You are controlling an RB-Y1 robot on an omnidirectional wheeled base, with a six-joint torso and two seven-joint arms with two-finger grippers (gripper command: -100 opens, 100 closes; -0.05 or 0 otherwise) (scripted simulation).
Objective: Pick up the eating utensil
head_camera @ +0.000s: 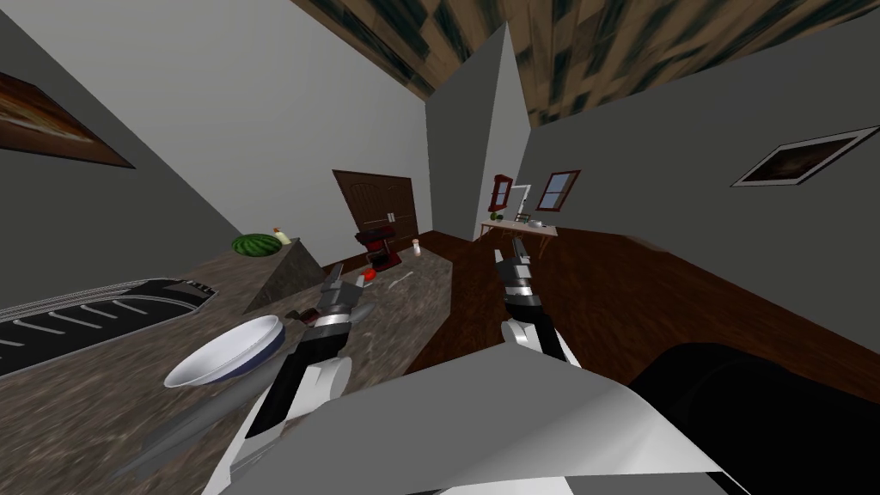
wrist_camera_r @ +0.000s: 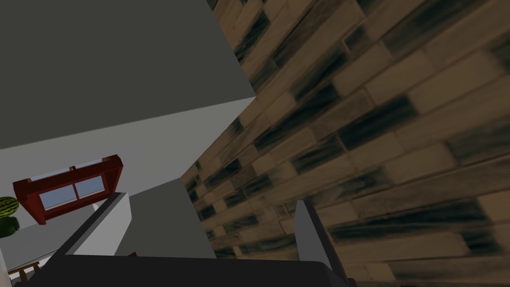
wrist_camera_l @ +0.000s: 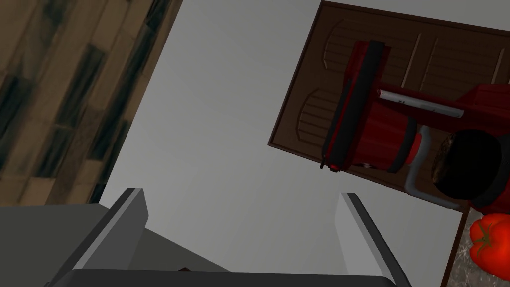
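Observation:
A thin pale sliver (head_camera: 400, 279), seemingly the utensil, lies on the mottled brown counter (head_camera: 412, 326) just past a red tomato (head_camera: 369, 275); its shape is too small to tell. My left gripper (head_camera: 340, 280) hovers over the counter short of the tomato, open and holding nothing. In the left wrist view its fingers (wrist_camera_l: 124, 219) stand apart, pointing above the counter at the red stand mixer (wrist_camera_l: 378, 129), with the tomato (wrist_camera_l: 490, 244) off to one side. My right gripper (head_camera: 512, 251) is raised over the wooden floor beside the counter, open and holding nothing (wrist_camera_r: 211, 224).
A white bowl (head_camera: 225, 351) sits on the counter beside my left forearm. A long grey thing (head_camera: 185, 425) lies nearer the front. A stove top (head_camera: 86, 314), watermelon (head_camera: 258, 246), bottle (head_camera: 280, 234), mixer (head_camera: 378, 245) and small shaker (head_camera: 417, 248) stand further off.

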